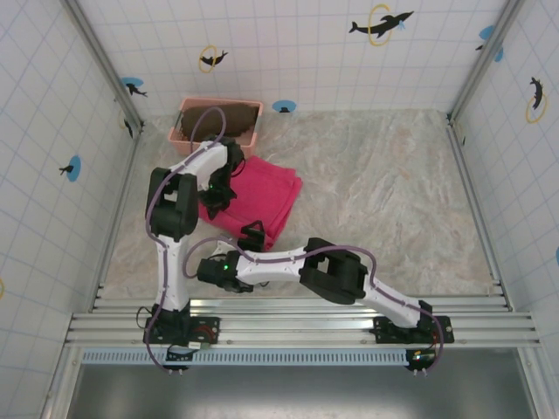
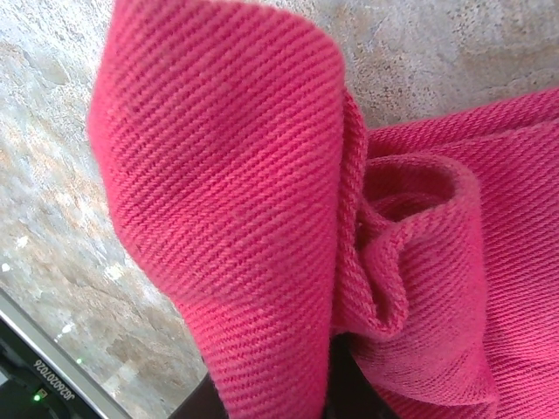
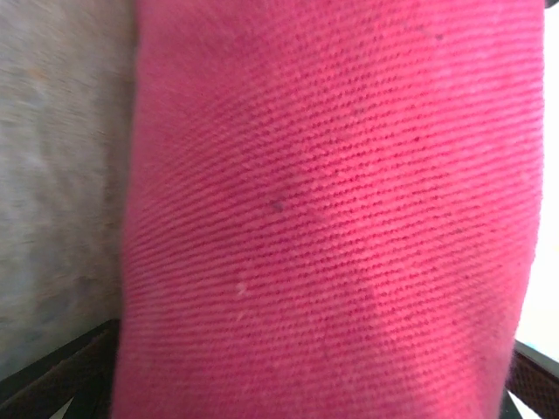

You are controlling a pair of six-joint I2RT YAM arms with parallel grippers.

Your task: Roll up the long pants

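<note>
Left tool (image 1: 213,201) pinched closed; right tool (image 1: 251,234) spread wide.

the top view is bright and evenly lit from overhead; the white tiled walls (image 1: 288,52) show no glare; the marbled table (image 1: 393,192) carries only faint, soft shadows close under the arms (image 1: 332,271); the corner posts (image 1: 100,61) lean outward toward the frame edges; focus is sharp throughout; in the left wrist view the weave of the long pants (image 2: 227,175) is crisp on the big fold, with deep shade inside the creases at right; the table behind it is pale and slightly soft; the right wrist view is blurred, the ribs smeared; a shadow darkens the lower fabric, and the right border blows out to white
</note>
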